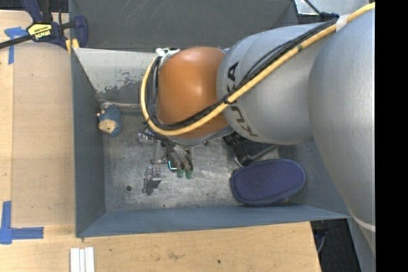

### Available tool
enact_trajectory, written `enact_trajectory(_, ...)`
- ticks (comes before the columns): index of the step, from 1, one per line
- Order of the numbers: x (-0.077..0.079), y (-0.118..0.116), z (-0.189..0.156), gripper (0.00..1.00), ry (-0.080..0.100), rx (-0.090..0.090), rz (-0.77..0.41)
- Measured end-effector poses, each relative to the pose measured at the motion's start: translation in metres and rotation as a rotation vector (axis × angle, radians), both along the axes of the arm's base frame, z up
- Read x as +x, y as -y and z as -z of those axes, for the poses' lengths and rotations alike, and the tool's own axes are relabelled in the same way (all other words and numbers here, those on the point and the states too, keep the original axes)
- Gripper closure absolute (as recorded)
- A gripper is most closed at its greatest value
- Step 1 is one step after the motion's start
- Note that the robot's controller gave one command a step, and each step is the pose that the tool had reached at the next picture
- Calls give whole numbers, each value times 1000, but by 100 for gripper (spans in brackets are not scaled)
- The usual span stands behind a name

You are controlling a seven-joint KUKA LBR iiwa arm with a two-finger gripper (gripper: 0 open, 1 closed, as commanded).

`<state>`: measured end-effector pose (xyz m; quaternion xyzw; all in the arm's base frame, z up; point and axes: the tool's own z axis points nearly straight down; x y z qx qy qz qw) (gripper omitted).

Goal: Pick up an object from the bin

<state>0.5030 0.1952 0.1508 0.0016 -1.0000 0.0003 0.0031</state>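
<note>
Camera view, one item per line:

- Bin [89,156]: grey metal, open top, with a scuffed and scratched floor. Its far wall is pale and marked with dark flecks.
- Arm [287,92]: large grey body entering from the right and covering the bin's right and far-middle parts. A yellow cable [280,60] runs along it and loops round the wrist.
- Orange cover [185,89]: rounded, on the wrist, sitting over the middle of the bin.
- Hand [164,165]: hangs below the orange cover, low over the bare floor at the near middle of the bin. How far open it is cannot be told. Nothing is seen in its grip.
- Blue oval pad [268,180]: dark blue, flat, with a fine-textured surface. It lies at the near right of the bin, to the right of the hand and apart from it.
- Blue-and-tan piece [109,119]: small, at the left side of the bin, close to the left wall and well apart from the hand.
- Dark object [252,151]: black, mostly hidden under the arm, just beyond the blue oval pad. Its kind cannot be told
</note>
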Motion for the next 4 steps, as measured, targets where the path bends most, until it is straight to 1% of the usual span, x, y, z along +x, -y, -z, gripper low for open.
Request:
enact_trajectory(1,46,27,-30,0,14,2,32)
enact_trajectory(2,81,-22,74,0,6,1,-130)
enact_trajectory(3,74,-39,77,0,14,-14,-172)
enact_trajectory(4,111,-35,6,0,19,3,-208)
